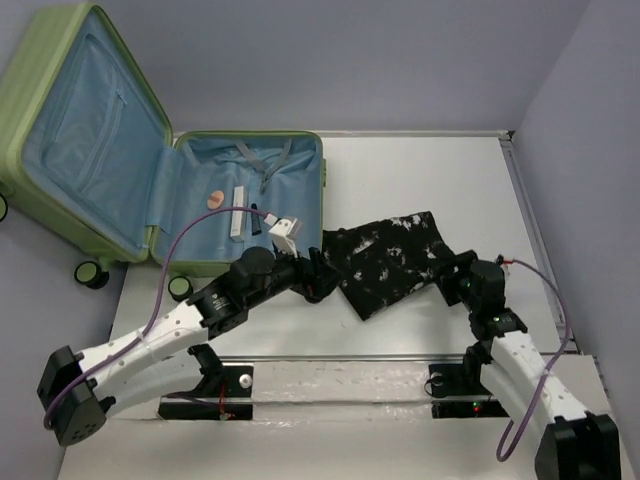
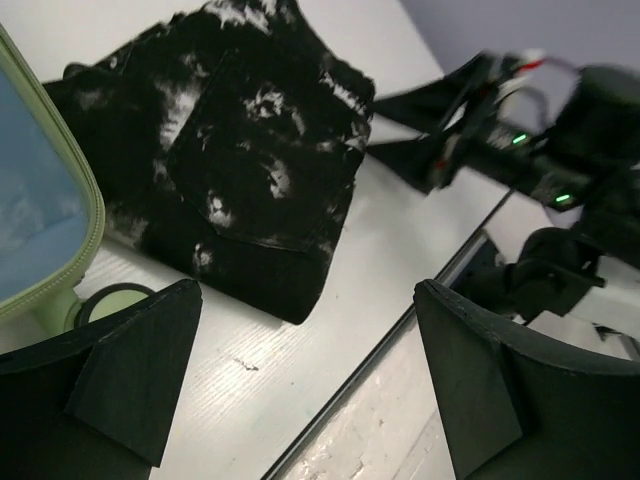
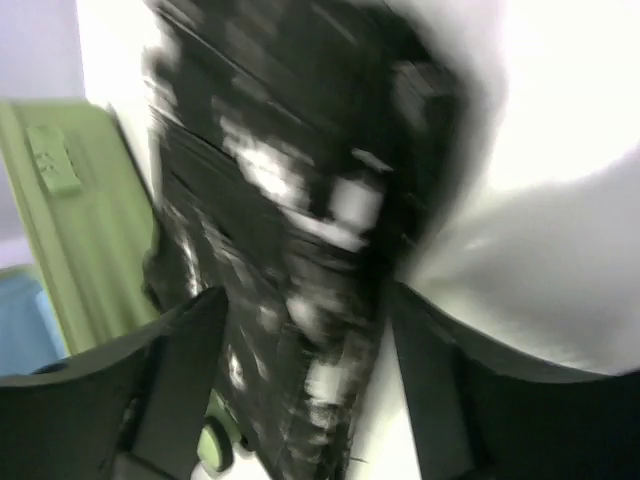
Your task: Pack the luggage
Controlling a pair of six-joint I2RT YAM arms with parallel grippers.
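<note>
A: Where is the luggage (image 1: 205, 160) now?

B: It lies open at the far left of the table (image 1: 420, 170). The black-and-white patterned cloth (image 1: 385, 255) is outside it, just beside its right wall, with the long axis running left to right between the two arms.

A: And the grippers?

B: The left gripper (image 1: 318, 270) stands at the cloth's left end, nearer to the luggage, fingers spread and holding nothing. The right gripper (image 1: 452, 272) stands at the right end, also spread. I think the cloth must travel left and away from the arms
</note>
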